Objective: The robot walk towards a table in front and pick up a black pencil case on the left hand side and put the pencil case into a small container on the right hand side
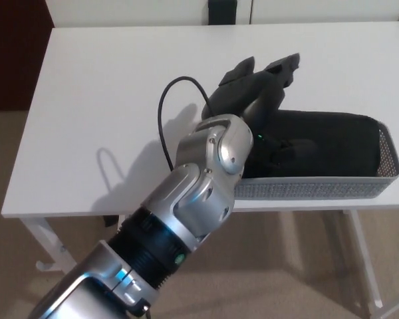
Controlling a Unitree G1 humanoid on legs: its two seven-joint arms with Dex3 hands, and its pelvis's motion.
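The black pencil case (332, 143) lies flat inside the grey mesh container (319, 190) on the right side of the white table (100, 93). My left arm reaches in from the lower left, and my left hand (259, 93) hovers over the container's left end. Its fingers (284, 66) are spread apart and point away from me, closed on nothing. The hand's lower part hides the left end of the case, so I cannot tell whether the thumb touches it. My right hand does not show.
A black cable (165, 113) loops up from my left wrist. The container sits at the table's front edge. White table legs (359, 259) stand below on a beige carpet, and a dark wall panel (13, 53) is at far left.
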